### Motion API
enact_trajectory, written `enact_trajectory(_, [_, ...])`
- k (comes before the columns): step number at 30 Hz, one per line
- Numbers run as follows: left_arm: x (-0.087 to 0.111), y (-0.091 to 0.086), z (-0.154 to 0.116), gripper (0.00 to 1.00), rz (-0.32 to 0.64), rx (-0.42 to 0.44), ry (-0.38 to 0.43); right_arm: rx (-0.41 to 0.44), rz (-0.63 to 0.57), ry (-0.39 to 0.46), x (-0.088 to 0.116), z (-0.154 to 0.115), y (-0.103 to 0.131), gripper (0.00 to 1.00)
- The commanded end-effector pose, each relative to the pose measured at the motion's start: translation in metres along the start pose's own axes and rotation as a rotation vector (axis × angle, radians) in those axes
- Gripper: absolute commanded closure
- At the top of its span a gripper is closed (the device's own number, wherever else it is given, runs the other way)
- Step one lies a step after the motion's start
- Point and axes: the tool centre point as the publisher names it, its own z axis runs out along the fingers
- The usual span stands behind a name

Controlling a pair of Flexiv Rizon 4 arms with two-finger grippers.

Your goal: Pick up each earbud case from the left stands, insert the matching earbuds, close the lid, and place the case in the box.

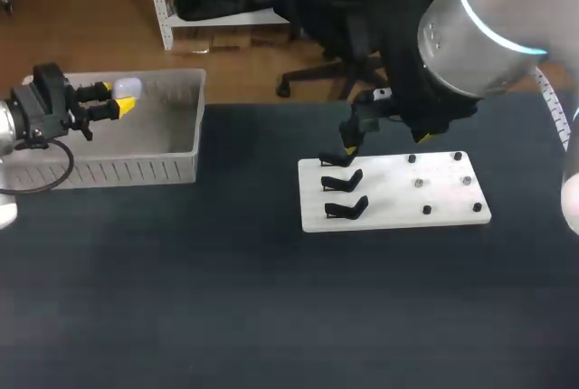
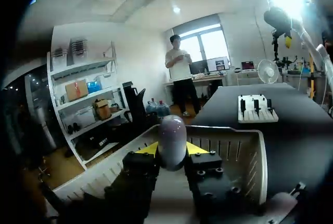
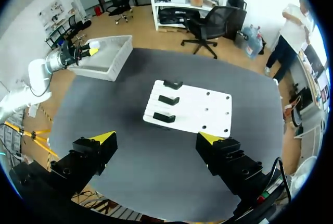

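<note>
Head view first. Spotted the left claw (image 1: 116, 99) pinching a small white rounded earbud case (image 1: 128, 89) between its yellow tips, up over the translucent white plastic box (image 1: 154, 170) at the far left of the dark grey desk (image 1: 226, 317). Saw the right claw (image 1: 387, 145) spread wide above the far edge of a flat white rectangular board (image 1: 398, 213), close to the farthest of three black stands (image 1: 345, 181) lined up on the board's left side. Noticed a few small dark bits (image 1: 426, 211) on its right half, too tiny to tell.

Left wrist view: caught the case (image 2: 172, 140) gripped from both sides by the tips, box wall (image 2: 244, 151) just ahead and under, board (image 2: 257, 110) well apart down the desk.

Right wrist view: looked down past the right claw (image 3: 156, 139), fingers wide apart, onto the board (image 3: 190, 108) and stands (image 3: 167, 100). Made out the left claw (image 3: 83, 52) over the box (image 3: 109, 60) near the desk's edge.
</note>
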Motion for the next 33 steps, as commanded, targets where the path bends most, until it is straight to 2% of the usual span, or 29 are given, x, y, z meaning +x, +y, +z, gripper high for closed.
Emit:
enact_trajectory(1, [0.016, 0.004, 0.01, 1.0, -0.018, 0.027, 0.002, 0.01, 0.0, -0.084, 0.001, 0.002, 0.004, 0.0])
enact_trajectory(6, [0.033, 0.001, 0.017, 1.0, -0.055, 0.048, 0.036, 0.013, 0.011, -0.088, 0.001, 0.003, 0.004, 0.0])
enact_trajectory(7, [0.035, 0.001, 0.018, 0.95, -0.062, 0.048, 0.04, 0.013, 0.011, -0.088, 0.001, 0.003, 0.004, 0.0])
enact_trajectory(8, [0.035, -0.001, 0.018, 0.83, -0.065, 0.051, 0.042, 0.013, 0.012, -0.086, 0.001, 0.003, 0.003, 0.0])
enact_trajectory(9, [0.034, -0.001, 0.019, 0.54, -0.066, 0.051, 0.044, 0.013, 0.013, -0.086, 0.002, 0.003, 0.003, 0.0])
enact_trajectory(10, [0.031, -0.001, 0.019, 0.35, -0.059, 0.053, 0.037, 0.012, 0.014, -0.085, 0.002, 0.003, 0.002, 0.0])
enact_trajectory(13, [0.023, -0.002, 0.022, 0.26, -0.047, 0.069, 0.032, 0.01, 0.018, -0.086, 0.002, 0.003, -0.001, 0.0])
enact_trajectory(14, [0.021, -0.003, 0.024, 0.06, -0.046, 0.076, 0.032, 0.008, 0.019, -0.086, 0.003, 0.004, -0.002, 0.0])
enact_trajectory(15, [0.015, -0.006, 0.026, 0.0, -0.039, 0.085, 0.027, 0.007, 0.02, -0.088, 0.003, 0.004, -0.004, 0.0])
enact_trajectory(18, [0.004, -0.014, 0.029, 0.0, -0.033, 0.091, 0.016, -0.002, 0.021, -0.091, 0.007, 0.003, -0.008, 0.0])
enact_trajectory(24, [-0.028, -0.047, 0.025, 0.0, -0.025, 0.1, 0.008, -0.027, -0.001, -0.11, 0.017, -0.003, -0.024, 0.0])
enact_trajectory(28, [-0.039, -0.074, 0.022, 0.0, -0.044, 0.137, 0.048, -0.056, -0.062, -0.129, 0.025, -0.008, -0.039, 0.0])
enact_trajectory(29, [-0.045, -0.086, 0.022, 0.0, -0.046, 0.146, 0.055, -0.062, -0.076, -0.132, 0.027, -0.01, -0.043, 0.0])
enact_trajectory(33, [-0.062, -0.116, 0.023, 0.0, -0.063, 0.151, 0.058, -0.118, -0.123, -0.154, 0.036, -0.014, -0.061, 0.0])
